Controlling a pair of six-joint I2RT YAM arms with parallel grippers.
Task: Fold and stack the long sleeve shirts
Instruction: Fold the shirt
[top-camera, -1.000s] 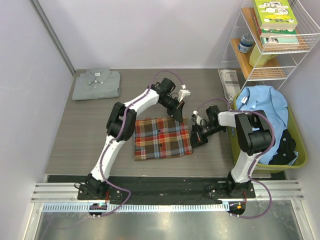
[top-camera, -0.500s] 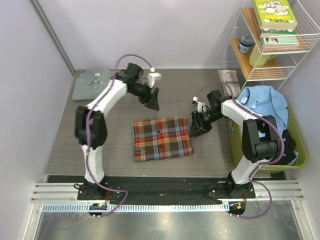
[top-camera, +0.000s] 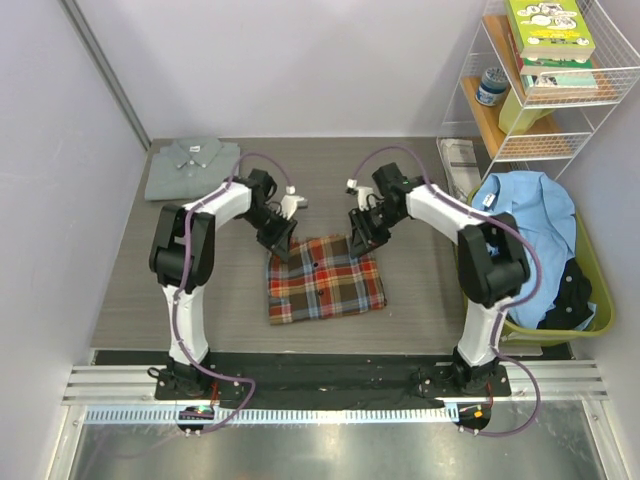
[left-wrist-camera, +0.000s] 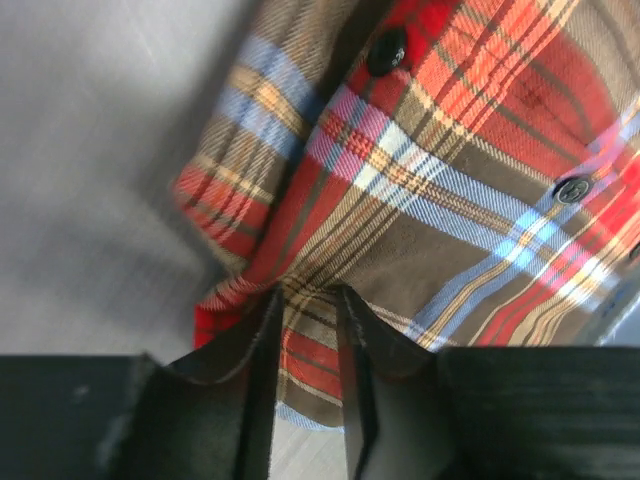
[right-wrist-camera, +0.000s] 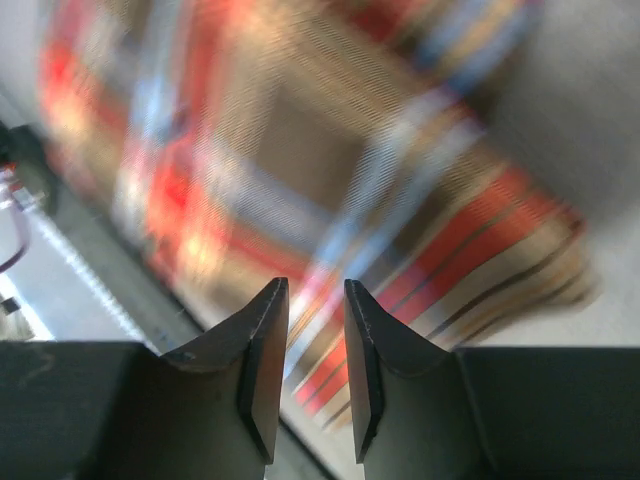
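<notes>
Looking down on a dark grey, wood-grain table (top-camera: 140, 280), closed in by pale walls (top-camera: 300, 70) at the back and left. Finding the plaid shirt (top-camera: 325, 280) lying folded into a flat rectangle near the middle, a little toward the near edge. Finding the grey shirt (top-camera: 193, 168) lying folded, collar showing, in the far left corner, well apart from the plaid one.

Holding the left gripper (top-camera: 281, 237) at the far left corner of the plaid shirt, jaws standing a narrow gap apart, tips right at the hem. Showing, in the wrist view, dark buttons (left-wrist-camera: 386, 50) on the cloth and bare tabletop beside it. Poising the right gripper (top-camera: 360, 230) over the far right corner, jaws likewise only narrowly parted, with blurred plaid beneath.

Taking in, at the right, a white wire shelf (top-camera: 487, 115) carrying books (top-camera: 548, 30) and a jar (top-camera: 491, 85), and below it a green basket (top-camera: 603, 285) holding a blue shirt (top-camera: 525, 215) and something dark. Noting a printed sheet (top-camera: 460, 160) lying on the table beside the basket, and a metal rail (top-camera: 110, 385) running along the near edge by the arm bases.
</notes>
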